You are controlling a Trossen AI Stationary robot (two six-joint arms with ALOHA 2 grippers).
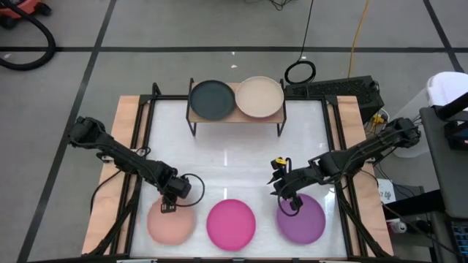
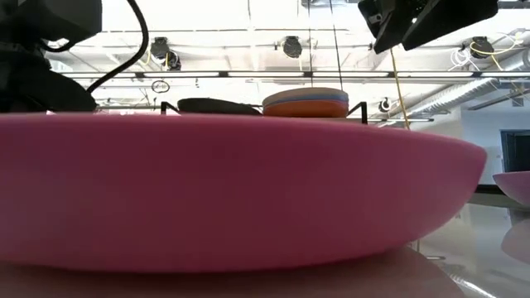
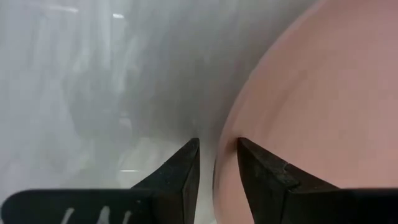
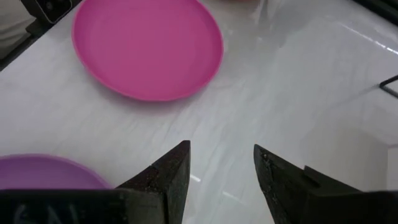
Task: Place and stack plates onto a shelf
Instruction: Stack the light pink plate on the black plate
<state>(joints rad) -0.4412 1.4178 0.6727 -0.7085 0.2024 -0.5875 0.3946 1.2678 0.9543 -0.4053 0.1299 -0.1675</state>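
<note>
Three plates lie flat on the white table near its near edge: peach, magenta and purple. On the shelf at the far side, a black plate sits beside a beige plate. In the low view the beige plate tops a stack of coloured plates. My left gripper is low at the peach plate's far rim and open, one finger on either side of the rim. My right gripper is open above bare table by the purple plate's far-left rim.
A black cable ring and a black box lie past the table's far right corner. The wood rim frames the table. Bare white table stretches between the shelf and the row of plates.
</note>
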